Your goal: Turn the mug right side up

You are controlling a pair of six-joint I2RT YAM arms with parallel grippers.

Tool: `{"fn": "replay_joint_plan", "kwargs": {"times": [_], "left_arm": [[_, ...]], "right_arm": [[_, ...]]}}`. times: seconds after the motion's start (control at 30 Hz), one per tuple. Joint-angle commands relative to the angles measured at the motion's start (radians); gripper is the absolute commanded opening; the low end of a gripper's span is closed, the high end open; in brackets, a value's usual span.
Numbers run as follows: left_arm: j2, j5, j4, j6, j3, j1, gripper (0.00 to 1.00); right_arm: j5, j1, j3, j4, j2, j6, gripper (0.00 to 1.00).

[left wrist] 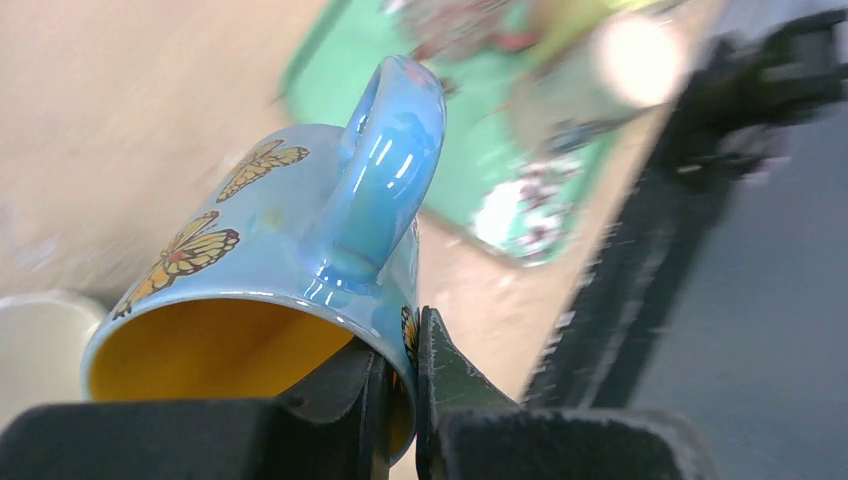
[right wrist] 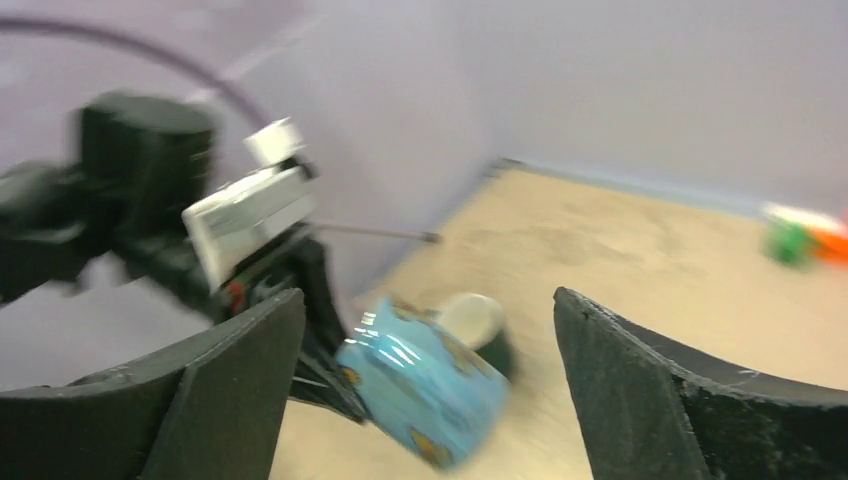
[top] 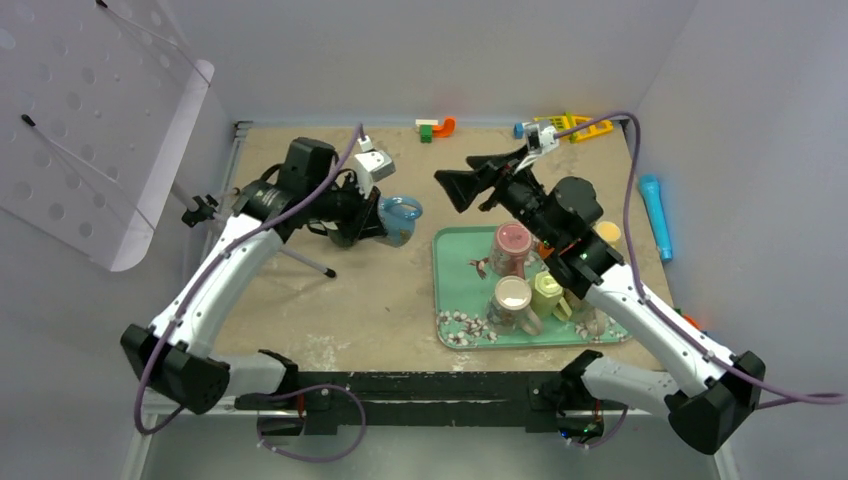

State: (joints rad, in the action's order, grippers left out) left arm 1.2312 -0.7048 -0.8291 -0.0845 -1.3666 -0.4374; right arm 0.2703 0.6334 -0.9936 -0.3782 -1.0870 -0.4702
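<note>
Currently the left gripper (left wrist: 400,345) has its 2 black fingers pressed together on the rim of the glossy blue ceramic mug with orange butterflies and a yellow inside (left wrist: 290,220). 1 finger sits inside the mouth and the other against the outer wall.

- Mug: at the left gripper's tip and lying over on its side. The mouth faces back toward the left wrist, the base points away from it, and the handle is on the upper side. The lower wall is well clear of the sandy tabletop (top: 380,300).
- Right gripper (top: 458,180): fingers spread wide, holding nothing. It is aimed at the mug, which lies ahead of its open fingers and clear of both.
- A pale rounded object (right wrist: 475,315) sits just beyond the mug as seen from the right wrist; it is too blurred to name.
- The teal flower-print tray (top: 455,250) lies beneath and behind the right gripper, under its arm. It carries 2 mugs with pinkish and cream tops (top: 512,240) and a yellow-green cup (top: 547,292).
- A bright blue cylinder (top: 655,215) lies on the table well out to the right gripper's outer side.
</note>
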Motion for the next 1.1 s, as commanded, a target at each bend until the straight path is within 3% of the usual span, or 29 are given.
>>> {"fn": "replay_joint_plan", "kwargs": {"times": [0.0, 0.1, 0.3, 0.5, 0.67, 0.83, 0.97, 1.07], "left_arm": [[0.125, 0.371, -0.093, -0.231, -0.108, -0.004, 0.00], [0.232, 0.446, -0.128, -0.261, -0.160, -0.053, 0.00], [0.398, 0.560, -0.134, -0.313, -0.261, -0.118, 0.00], [0.606, 0.666, -0.255, -0.352, -0.415, -0.118, 0.00], [0.686, 0.698, -0.246, -0.374, -0.410, -0.118, 0.00], [0.698, 0.691, -0.202, -0.388, -0.372, -0.119, 0.01], [0.686, 0.673, -0.203, -0.395, -0.368, -0.118, 0.28], [0.645, 0.628, -0.210, -0.394, -0.362, -0.118, 0.42]], "right_arm": [[-0.610, -0.025, 0.003, 0.493, 0.072, -0.028, 0.98], [-0.698, -0.072, 0.042, 0.579, 0.114, -0.110, 0.98], [-0.554, -0.224, 0.099, 0.654, 0.122, -0.202, 0.98], [-0.605, -0.252, 0.123, 0.667, 0.105, -0.212, 0.98], [-0.593, -0.280, 0.149, 0.676, 0.075, -0.255, 0.97], [-0.503, -0.282, 0.146, 0.668, 0.070, -0.161, 0.83], [-0.372, -0.281, 0.125, 0.666, 0.117, 0.002, 0.86], [-0.264, -0.277, 0.071, 0.725, 0.149, 0.122, 0.89]]}}
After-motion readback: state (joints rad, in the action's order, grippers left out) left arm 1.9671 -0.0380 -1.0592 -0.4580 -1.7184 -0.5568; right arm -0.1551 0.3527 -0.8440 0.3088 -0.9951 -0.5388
